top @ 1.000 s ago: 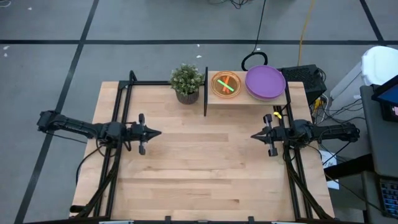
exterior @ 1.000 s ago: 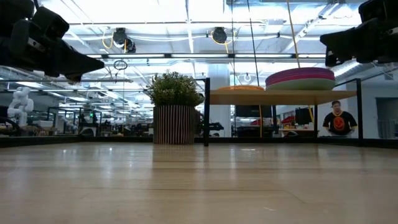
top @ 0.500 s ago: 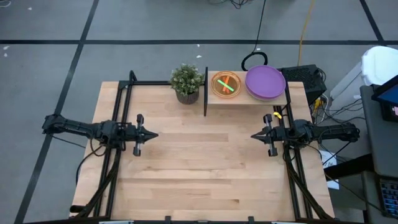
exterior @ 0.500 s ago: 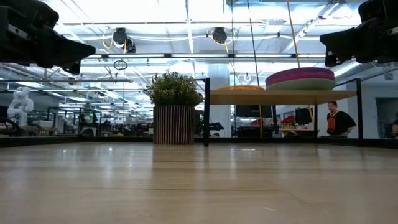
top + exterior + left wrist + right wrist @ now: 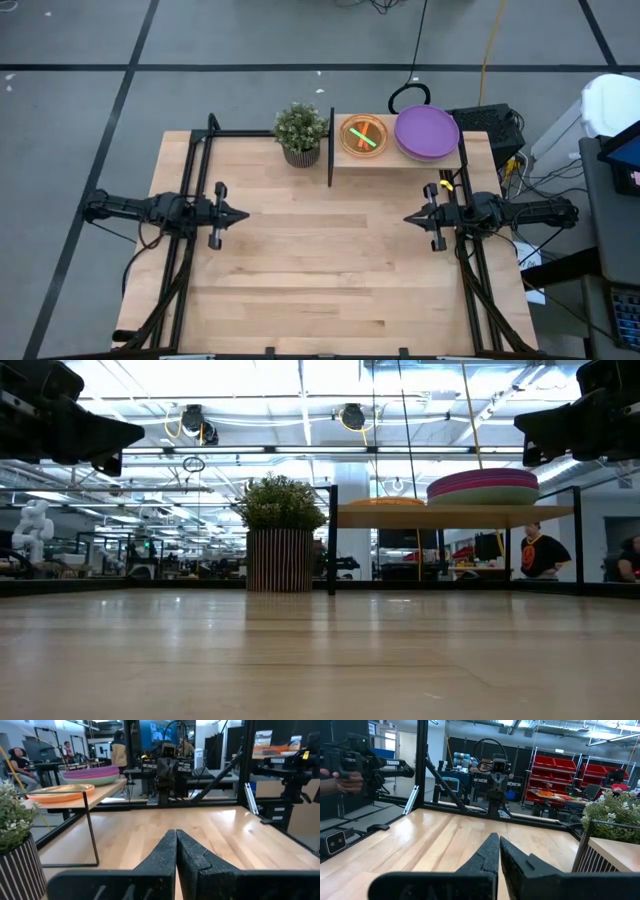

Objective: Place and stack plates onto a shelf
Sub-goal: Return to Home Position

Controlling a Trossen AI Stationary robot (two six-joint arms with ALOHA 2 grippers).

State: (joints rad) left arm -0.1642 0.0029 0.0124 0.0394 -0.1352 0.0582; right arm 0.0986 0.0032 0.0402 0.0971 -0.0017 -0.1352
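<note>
The shelf (image 5: 390, 160) stands at the table's far edge. On it lie a stack of smaller translucent plates with an orange one on top (image 5: 363, 136) and a stack of larger plates with a purple one on top (image 5: 427, 132); the large stack also shows in the low view (image 5: 483, 487) and both stacks in the left wrist view (image 5: 90, 772). My left gripper (image 5: 246, 214) is shut and empty above the table's left side. My right gripper (image 5: 407, 217) is shut and empty above the right side, near the shelf's near edge.
A potted green plant (image 5: 301, 133) stands left of the shelf's black upright edge (image 5: 331, 147). Black frame rails run along the table's left (image 5: 190, 180) and right (image 5: 465, 180) sides. Bare wood lies between the two grippers. People show in the room beyond.
My left gripper has drawn back toward the table's left edge, staying shut, and has risen and tilted slightly. The right arm and the plates have kept still.
</note>
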